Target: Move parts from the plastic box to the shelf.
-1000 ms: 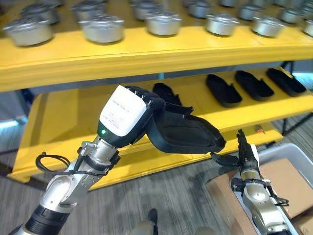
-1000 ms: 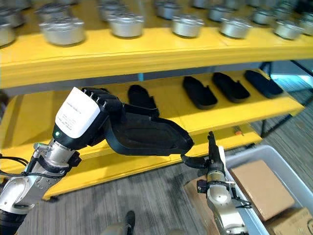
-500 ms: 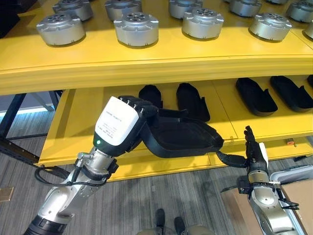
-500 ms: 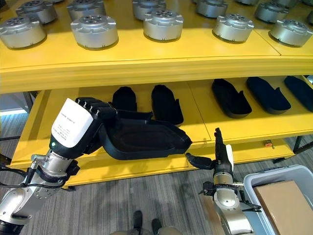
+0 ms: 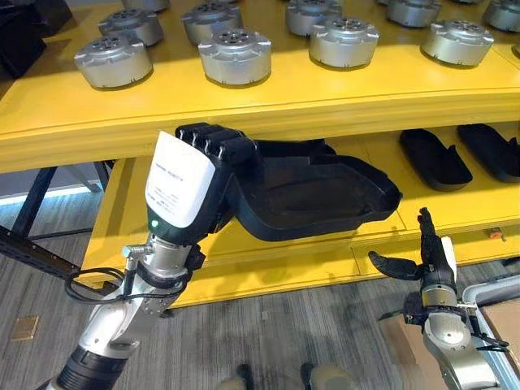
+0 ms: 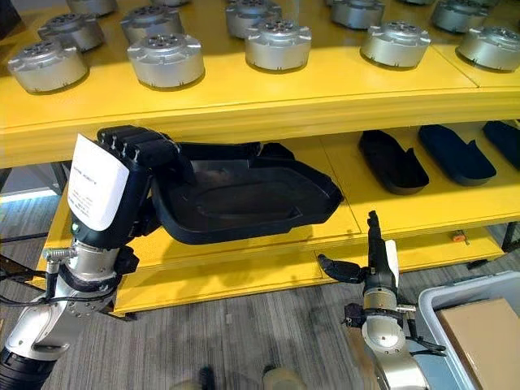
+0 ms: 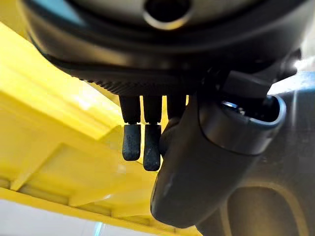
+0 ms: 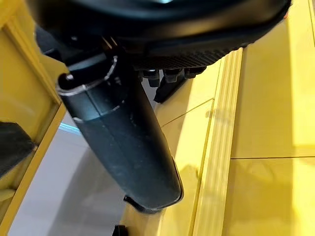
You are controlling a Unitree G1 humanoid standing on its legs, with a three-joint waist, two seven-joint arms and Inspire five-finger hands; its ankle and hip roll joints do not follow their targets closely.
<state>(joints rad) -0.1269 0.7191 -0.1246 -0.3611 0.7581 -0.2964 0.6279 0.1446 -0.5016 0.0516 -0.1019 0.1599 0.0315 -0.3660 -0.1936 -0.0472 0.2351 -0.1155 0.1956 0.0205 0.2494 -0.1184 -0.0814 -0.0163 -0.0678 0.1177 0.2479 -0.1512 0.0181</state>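
Your left hand (image 5: 199,175) is curling its fingers over a black part (image 5: 313,195); your right hand (image 5: 426,260) is extending straight fingers beside the grey plastic box (image 6: 443,301), gripping nothing.

A large black moulded part (image 5: 313,195), shaped as a shallow tray with a raised rim, is held roughly level at one end, hollow side up, its far end reaching over the lower board of the yellow shelf (image 5: 268,93). More black parts (image 6: 392,161) lie on that board. The grey plastic box (image 6: 431,305) stands on the floor.
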